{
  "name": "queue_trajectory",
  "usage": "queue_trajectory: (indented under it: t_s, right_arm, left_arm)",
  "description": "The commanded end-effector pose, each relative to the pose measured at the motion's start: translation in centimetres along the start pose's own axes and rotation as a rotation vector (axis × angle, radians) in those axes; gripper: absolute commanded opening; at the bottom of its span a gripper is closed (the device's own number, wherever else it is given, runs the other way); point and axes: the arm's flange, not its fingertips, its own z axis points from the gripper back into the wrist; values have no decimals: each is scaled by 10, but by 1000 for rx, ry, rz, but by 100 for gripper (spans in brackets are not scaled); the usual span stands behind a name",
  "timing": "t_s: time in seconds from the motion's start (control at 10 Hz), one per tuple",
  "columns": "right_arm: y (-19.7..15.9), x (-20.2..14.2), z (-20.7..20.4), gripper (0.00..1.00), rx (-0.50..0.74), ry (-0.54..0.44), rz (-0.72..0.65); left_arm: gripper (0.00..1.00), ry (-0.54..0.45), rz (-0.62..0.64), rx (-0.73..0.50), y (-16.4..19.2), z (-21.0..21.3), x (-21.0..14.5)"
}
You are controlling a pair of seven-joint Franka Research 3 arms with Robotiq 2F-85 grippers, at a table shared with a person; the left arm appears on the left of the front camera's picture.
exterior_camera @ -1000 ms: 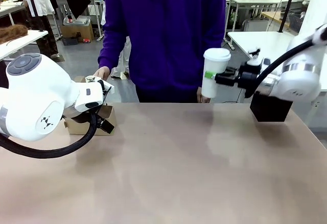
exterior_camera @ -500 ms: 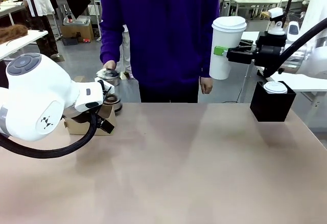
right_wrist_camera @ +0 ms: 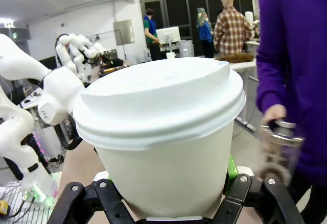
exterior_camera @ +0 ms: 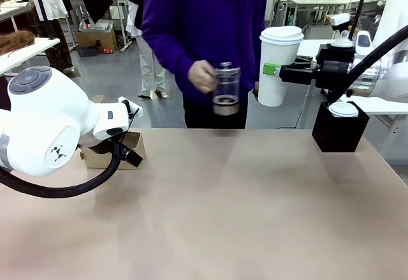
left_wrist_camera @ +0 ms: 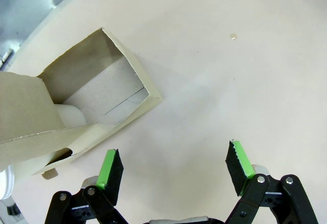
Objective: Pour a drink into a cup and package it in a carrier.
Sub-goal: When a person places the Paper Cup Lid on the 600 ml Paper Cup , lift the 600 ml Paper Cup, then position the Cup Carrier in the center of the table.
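White paper, likely light and crushable, the tall lidded cup (exterior_camera: 281, 50) is clamped mid-wall and raised aloft by the right gripper (exterior_camera: 275, 71), while the left gripper (left_wrist_camera: 173, 164) stands open just beside the brown cardboard carrier (left_wrist_camera: 97, 78).

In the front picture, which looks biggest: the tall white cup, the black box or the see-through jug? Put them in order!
1. cup, the tallest.
2. black box, wider but shorter; close to the cup, so this order is unsure.
3. jug, clearly smallest, though blurred.
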Motion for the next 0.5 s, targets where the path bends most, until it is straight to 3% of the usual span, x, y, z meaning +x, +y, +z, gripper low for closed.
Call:
queue_trajectory:
  t_s: [0.0,0.4]
  right_arm:
    - [3,8,0,80,-6,-1,25]
    - [3,8,0,80,-6,-1,25]
  left_arm:
    - [100,-1,1,-2,0,0,0]
    - [100,-1,1,-2,0,0,0]
